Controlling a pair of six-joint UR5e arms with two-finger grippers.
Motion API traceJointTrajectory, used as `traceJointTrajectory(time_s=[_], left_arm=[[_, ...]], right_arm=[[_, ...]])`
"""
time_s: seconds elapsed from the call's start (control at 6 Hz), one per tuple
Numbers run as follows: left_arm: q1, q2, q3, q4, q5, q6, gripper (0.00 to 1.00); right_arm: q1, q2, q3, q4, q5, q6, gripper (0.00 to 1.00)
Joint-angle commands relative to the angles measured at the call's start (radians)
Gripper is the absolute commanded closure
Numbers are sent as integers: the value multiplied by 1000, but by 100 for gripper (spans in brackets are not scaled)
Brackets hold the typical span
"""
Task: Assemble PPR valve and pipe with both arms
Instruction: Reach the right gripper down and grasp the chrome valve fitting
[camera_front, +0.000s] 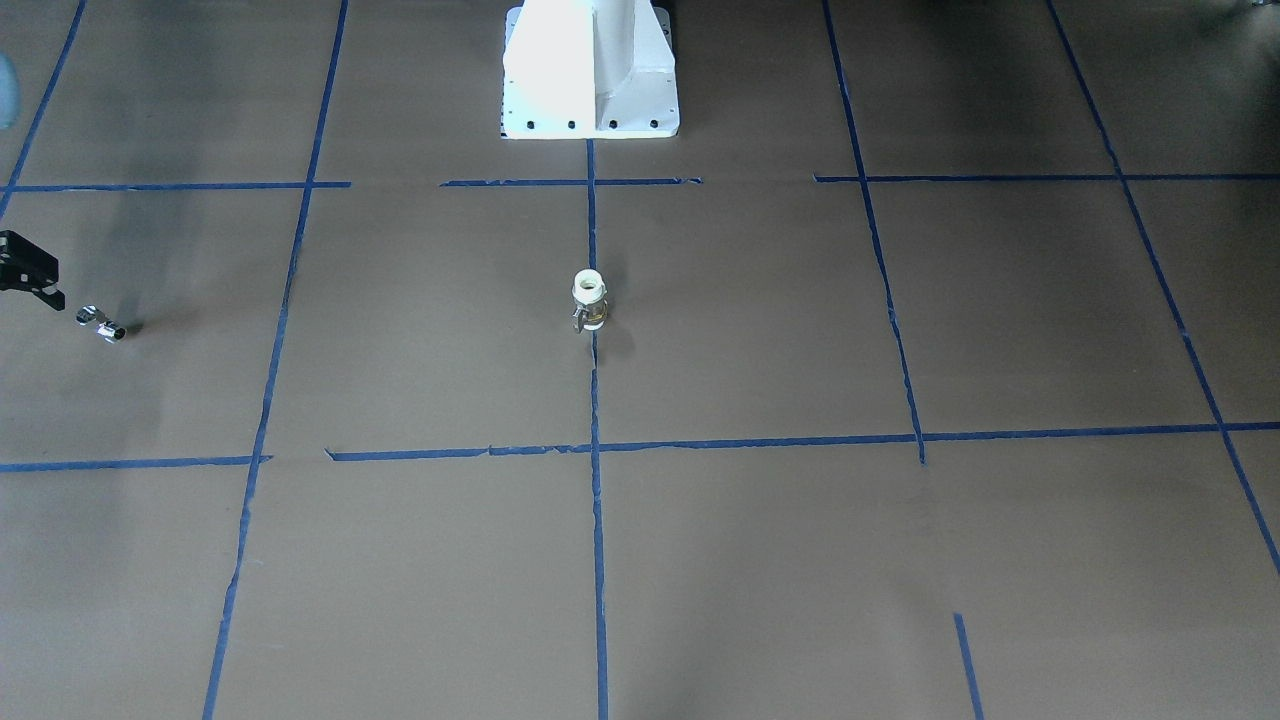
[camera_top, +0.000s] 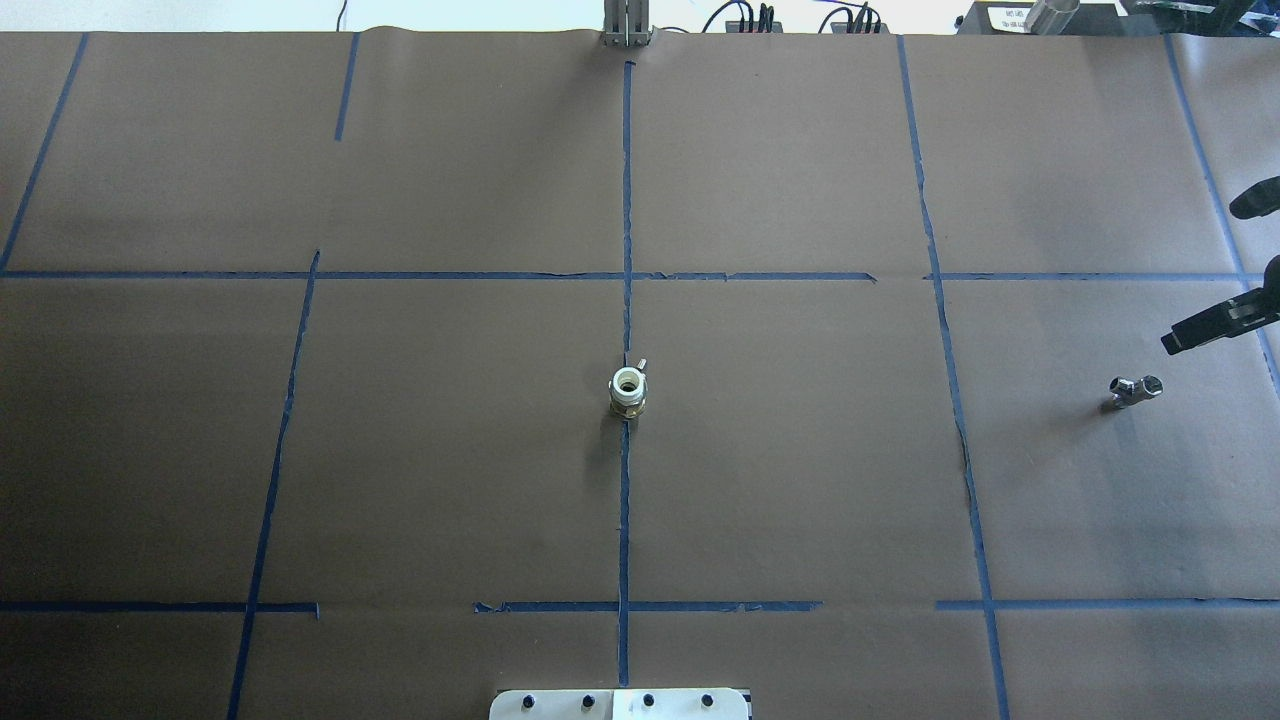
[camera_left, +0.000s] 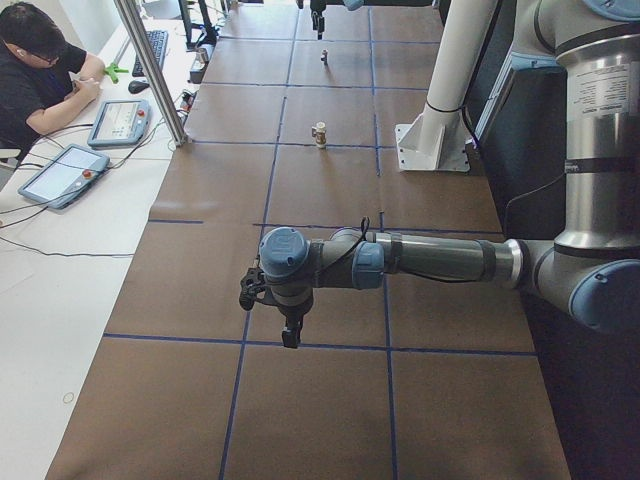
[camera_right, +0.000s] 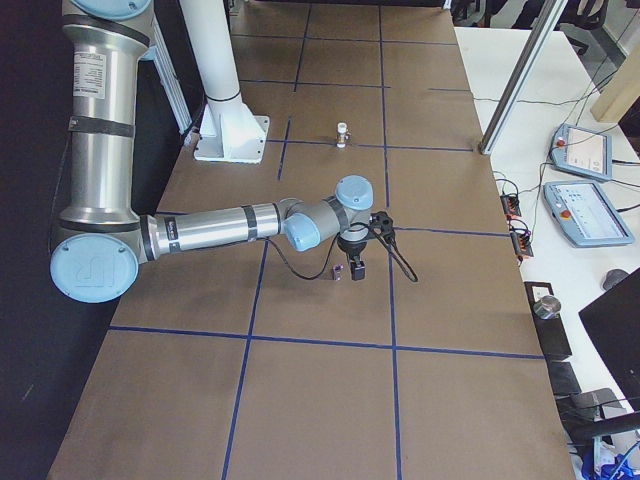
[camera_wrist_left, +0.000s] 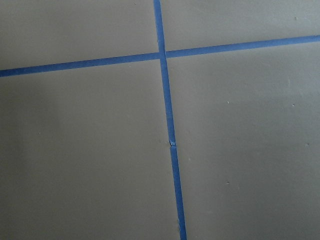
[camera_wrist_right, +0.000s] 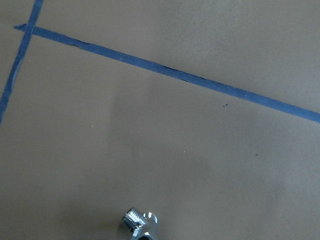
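The PPR valve (camera_front: 590, 300) stands upright on the centre tape line, white open end up; it also shows in the overhead view (camera_top: 628, 390). The pipe (camera_top: 1136, 390), a small shiny metal piece, lies on the paper far out on my right side, and also shows in the front view (camera_front: 101, 323) and at the bottom edge of the right wrist view (camera_wrist_right: 140, 224). My right gripper (camera_top: 1190, 336) hovers just beyond the pipe, not touching it; it is cut by the frame edge, so I cannot tell whether it is open. My left gripper (camera_left: 288, 335) hangs over bare paper, far from both parts; I cannot tell its state.
Brown paper with blue tape lines (camera_top: 626, 480) covers the table. The white pedestal base (camera_front: 590, 70) stands at the robot's edge. An operator (camera_left: 45, 70) sits at a side desk with tablets (camera_left: 60, 172). A metal post (camera_left: 150, 70) stands at the table's far edge.
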Motion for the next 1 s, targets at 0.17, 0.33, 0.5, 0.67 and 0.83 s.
traceJointTrajectory(time_s=[0.17,0.33,0.5,0.67,0.83], left_arm=[[0,-3,0,0,0,-1,0],[0,-3,0,0,0,0,0],[0,-3,0,0,0,0,0],[0,-3,0,0,0,-1,0],[0,-3,0,0,0,-1,0]], right_arm=[[-89,8,-27,1,-48,1,0],[-106,8,-39,1,-48,1,1],[-126,19,-58,1,-48,1,2],[-136,19,-58,1,-48,-5,11],[-145,20,-64,1,-48,-7,31]])
